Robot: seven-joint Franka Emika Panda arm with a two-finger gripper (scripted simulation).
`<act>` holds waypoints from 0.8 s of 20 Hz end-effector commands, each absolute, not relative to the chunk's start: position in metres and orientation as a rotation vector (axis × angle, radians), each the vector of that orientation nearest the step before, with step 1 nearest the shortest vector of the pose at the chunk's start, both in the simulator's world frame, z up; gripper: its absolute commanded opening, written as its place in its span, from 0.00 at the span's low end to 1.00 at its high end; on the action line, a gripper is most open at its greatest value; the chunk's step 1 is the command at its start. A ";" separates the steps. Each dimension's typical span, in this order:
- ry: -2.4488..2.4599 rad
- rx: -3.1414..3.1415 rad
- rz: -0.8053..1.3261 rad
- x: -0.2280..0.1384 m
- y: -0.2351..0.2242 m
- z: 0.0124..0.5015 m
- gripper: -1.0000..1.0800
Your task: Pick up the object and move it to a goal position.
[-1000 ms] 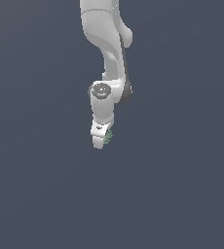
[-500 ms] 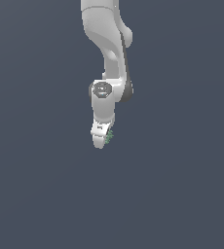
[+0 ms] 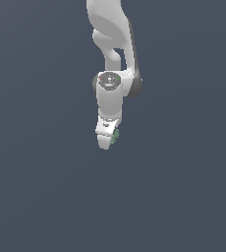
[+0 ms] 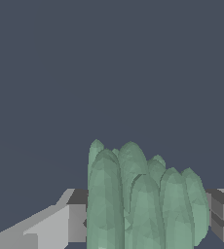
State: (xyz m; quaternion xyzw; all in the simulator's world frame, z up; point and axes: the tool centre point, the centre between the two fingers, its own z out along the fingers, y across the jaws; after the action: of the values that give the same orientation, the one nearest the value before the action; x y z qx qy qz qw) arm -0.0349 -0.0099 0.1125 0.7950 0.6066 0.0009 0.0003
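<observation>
Featureless slate-grey ground fills both views, with no goal marker, label or writing to be read anywhere (the arm's casing shows only a small dark disc at a joint). The white gripper (image 3: 106,139) hangs from the arm with its fingers (image 4: 70,219) pinching the green ridged object (image 4: 143,199) between them, the lump peeking out at the exterior view's right of the fingertips (image 3: 115,136). By my judgement the pickup is done, and what remains is carrying the object to the goal, whose place these pictures do not show.
</observation>
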 end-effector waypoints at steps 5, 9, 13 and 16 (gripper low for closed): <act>1.907 2.497 0.004 -0.011 0.015 0.167 0.00; 1.908 2.497 0.004 0.006 0.031 0.204 0.00; 1.907 2.498 0.004 0.022 0.046 0.238 0.00; 1.907 2.498 0.003 0.033 0.056 0.261 0.00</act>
State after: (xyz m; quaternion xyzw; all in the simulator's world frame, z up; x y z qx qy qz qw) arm 0.0282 0.0508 0.2491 0.7947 0.6070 0.0015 -0.0003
